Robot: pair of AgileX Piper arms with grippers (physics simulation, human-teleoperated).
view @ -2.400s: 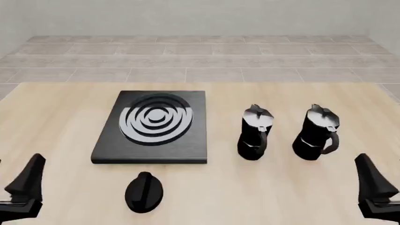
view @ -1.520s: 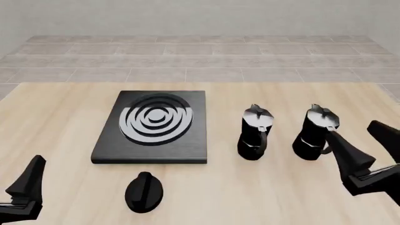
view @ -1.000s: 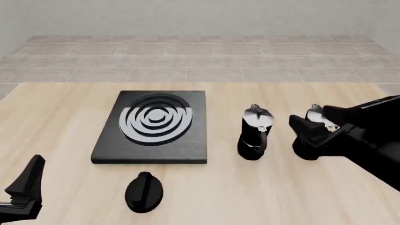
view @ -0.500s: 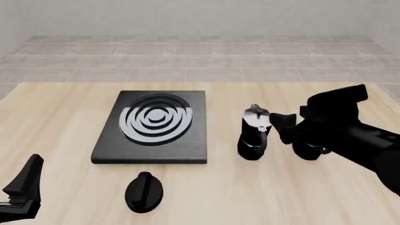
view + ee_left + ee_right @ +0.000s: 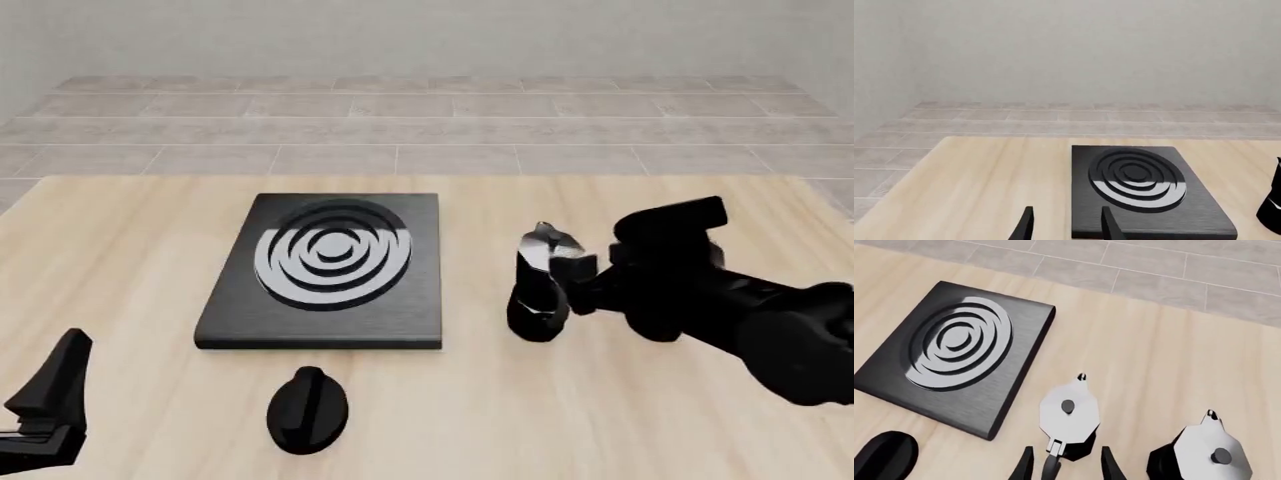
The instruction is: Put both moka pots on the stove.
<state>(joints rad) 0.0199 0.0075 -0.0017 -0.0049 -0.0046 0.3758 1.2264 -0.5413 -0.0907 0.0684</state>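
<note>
The right gripper (image 5: 1062, 467) stands open around the handle of the near pot (image 5: 1069, 420). That pot stands upright, handle toward the gripper, spout pointing away.

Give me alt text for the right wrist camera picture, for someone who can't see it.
Seen from above, two glossy black faceted moka pots with silvery lids stand on a pale wooden table, the nearer one's handle between the open jaws of the right gripper. Beside them lies a flat black stove with silver-white burner rings, with nothing on it.
</note>
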